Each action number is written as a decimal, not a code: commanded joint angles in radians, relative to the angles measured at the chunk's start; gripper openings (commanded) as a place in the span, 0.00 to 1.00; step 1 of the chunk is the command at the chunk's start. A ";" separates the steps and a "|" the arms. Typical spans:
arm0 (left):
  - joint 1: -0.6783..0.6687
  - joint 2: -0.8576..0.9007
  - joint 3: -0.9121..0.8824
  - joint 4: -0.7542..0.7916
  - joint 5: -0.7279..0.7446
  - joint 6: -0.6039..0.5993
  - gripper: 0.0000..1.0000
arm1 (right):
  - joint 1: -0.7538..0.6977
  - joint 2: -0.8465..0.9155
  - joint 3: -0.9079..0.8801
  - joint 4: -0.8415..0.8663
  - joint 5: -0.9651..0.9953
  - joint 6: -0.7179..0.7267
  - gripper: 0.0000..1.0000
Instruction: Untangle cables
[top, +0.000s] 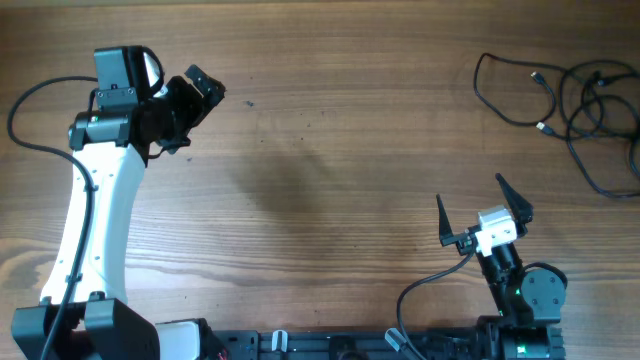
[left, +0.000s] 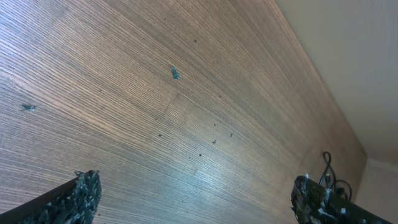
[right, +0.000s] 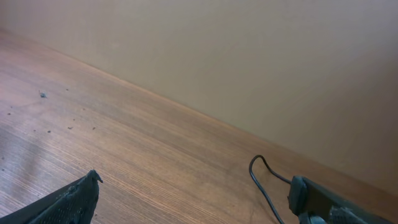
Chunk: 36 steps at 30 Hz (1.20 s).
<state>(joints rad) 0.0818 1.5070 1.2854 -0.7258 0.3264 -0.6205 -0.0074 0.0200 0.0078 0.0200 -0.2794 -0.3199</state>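
several cables (top: 585, 100) tangled, cut off at overhead view's edge, plugs tiny

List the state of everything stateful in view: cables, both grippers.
cables, bunched in tangled loose loops at the far right, nothing touching them
left gripper, jaws open, empty, far left, well away from the cables
right gripper, jaws open, empty, near its base, short of the cables
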 joint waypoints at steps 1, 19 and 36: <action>0.006 0.002 0.004 0.002 -0.006 -0.009 1.00 | 0.006 -0.013 -0.003 0.001 0.017 0.006 1.00; -0.032 -0.202 -0.109 0.169 -0.058 0.325 1.00 | 0.006 -0.013 -0.003 0.001 0.017 0.006 1.00; -0.031 -1.173 -1.097 0.805 -0.173 0.410 1.00 | 0.006 -0.013 -0.003 0.001 0.017 0.006 1.00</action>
<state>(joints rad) 0.0494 0.4389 0.2527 0.0639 0.2127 -0.2363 -0.0074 0.0174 0.0078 0.0185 -0.2749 -0.3195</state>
